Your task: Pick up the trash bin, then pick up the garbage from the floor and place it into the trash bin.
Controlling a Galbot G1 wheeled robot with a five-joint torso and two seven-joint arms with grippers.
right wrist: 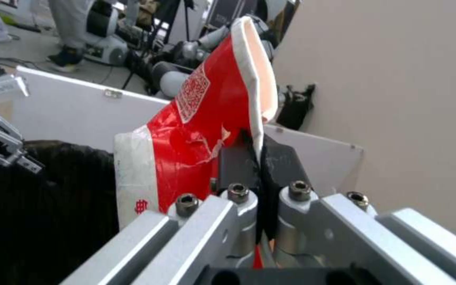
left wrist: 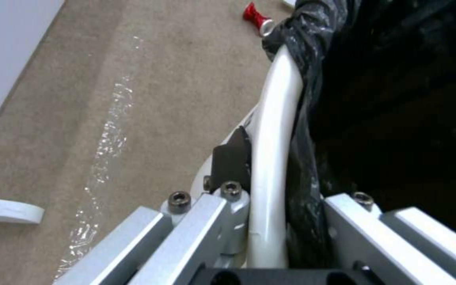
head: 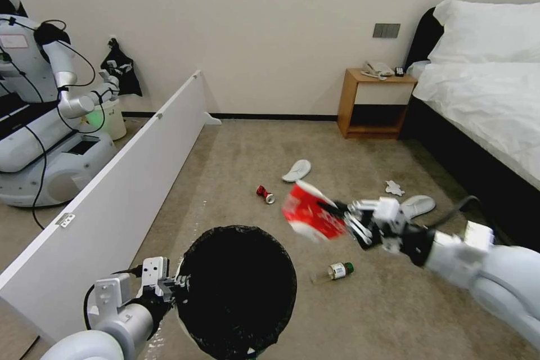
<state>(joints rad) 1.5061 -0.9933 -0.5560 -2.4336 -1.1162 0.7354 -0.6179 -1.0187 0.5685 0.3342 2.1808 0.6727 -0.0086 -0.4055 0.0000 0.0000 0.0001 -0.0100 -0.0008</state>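
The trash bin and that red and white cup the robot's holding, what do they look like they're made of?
Trash bin: glossy white rim, likely hard plastic, lined with a crinkly black plastic bag. Red and white cup: probably coated paper, since its rim is crushed flat in the right gripper.

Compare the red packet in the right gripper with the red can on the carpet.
The red-white packet is held in the air by the right gripper; the red can lies on the floor. The packet looks bigger and crumpled, with white edges; the can is small. Both are red.

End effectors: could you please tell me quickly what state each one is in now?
Left end effector: closed on the trash bin rim.
Right end effector: closed on the red-white packet.
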